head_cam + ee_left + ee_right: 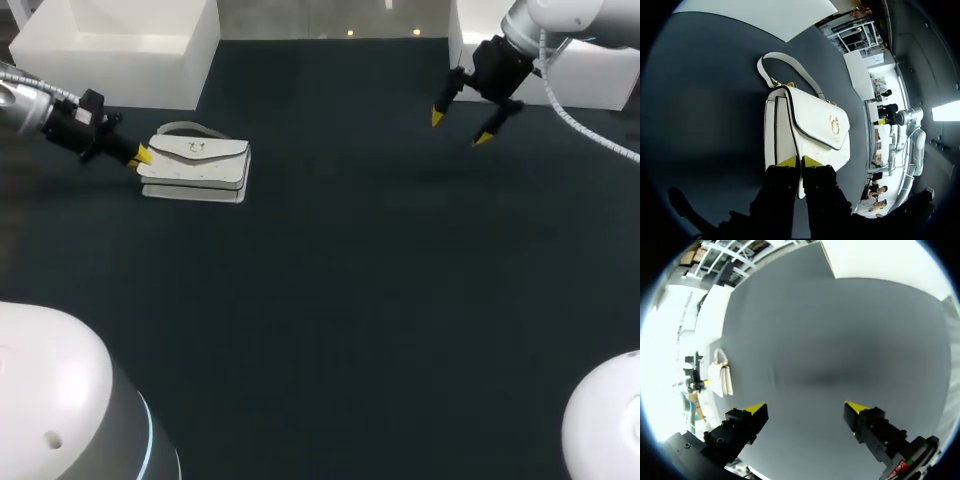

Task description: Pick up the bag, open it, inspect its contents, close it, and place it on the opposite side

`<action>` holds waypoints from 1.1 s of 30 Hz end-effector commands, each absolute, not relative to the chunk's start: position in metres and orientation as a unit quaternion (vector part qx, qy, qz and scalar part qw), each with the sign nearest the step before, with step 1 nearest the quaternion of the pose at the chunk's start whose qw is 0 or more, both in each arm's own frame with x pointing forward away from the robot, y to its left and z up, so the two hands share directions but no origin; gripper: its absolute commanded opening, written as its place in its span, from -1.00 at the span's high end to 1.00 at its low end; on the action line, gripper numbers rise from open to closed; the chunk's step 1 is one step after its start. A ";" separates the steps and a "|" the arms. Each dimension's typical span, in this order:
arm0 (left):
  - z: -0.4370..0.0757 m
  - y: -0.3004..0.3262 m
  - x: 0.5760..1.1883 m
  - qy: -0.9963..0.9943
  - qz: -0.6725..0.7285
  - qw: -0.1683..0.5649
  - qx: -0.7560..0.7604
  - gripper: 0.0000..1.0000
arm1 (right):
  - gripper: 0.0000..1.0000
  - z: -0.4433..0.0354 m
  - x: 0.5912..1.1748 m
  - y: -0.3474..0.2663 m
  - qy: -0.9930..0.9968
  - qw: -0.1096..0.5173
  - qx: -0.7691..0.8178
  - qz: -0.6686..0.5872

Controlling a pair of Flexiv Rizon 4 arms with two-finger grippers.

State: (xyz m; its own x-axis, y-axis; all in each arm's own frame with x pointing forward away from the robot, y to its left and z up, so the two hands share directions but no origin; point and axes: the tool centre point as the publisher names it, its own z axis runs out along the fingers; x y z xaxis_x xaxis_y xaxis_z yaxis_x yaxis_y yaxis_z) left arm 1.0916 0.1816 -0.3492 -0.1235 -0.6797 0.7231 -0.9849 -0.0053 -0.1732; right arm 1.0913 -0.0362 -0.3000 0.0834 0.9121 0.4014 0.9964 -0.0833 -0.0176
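A dark table (350, 280) is being looked down on, and the white bag (196, 165) is lying flat on it, over on the left arm's side. The left gripper (799, 161) is being held at the bag's near end, its yellow tips pressed almost together, with a thin edge of the bag pinched between them. The right gripper (460, 127) is being held well apart from the bag, across the table, its fingers spread wide with nothing between them. By the look of it, the placing step is being worked: the grip is on, but the bag is not being lifted and appears to be resting on the table. What is likely being called for next is the bag being slid further left, then the left gripper being opened. That flap is lying shut over the front, with the gold clasp (834, 125) sitting near its point, so whatever is inside is being kept hidden. The handle (785, 62) is arching off the bag's far end. A white bin (110, 45) is standing just beyond the bag; no contents can be made out in it.
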 end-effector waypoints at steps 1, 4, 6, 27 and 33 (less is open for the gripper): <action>-0.347 0.206 1.100 -0.679 0.318 0.237 0.618 1.00 | -1.00 -0.291 1.088 -0.043 -0.662 0.125 -0.727 -0.131; -0.347 0.225 1.102 -0.677 0.313 0.230 0.625 1.00 | -1.00 -0.289 1.088 -0.051 -0.663 0.114 -0.729 -0.124; -0.346 0.238 1.103 -0.677 0.311 0.224 0.628 1.00 | -1.00 -0.287 1.086 -0.057 -0.664 0.107 -0.731 -0.119; -0.355 0.316 1.117 -0.665 0.299 0.209 0.651 1.00 | -1.00 -0.274 1.069 -0.084 -0.668 0.058 -0.738 -0.076; -0.356 0.334 1.121 -0.660 0.294 0.210 0.659 1.00 | -1.00 -0.271 1.067 -0.086 -0.665 0.051 -0.741 -0.071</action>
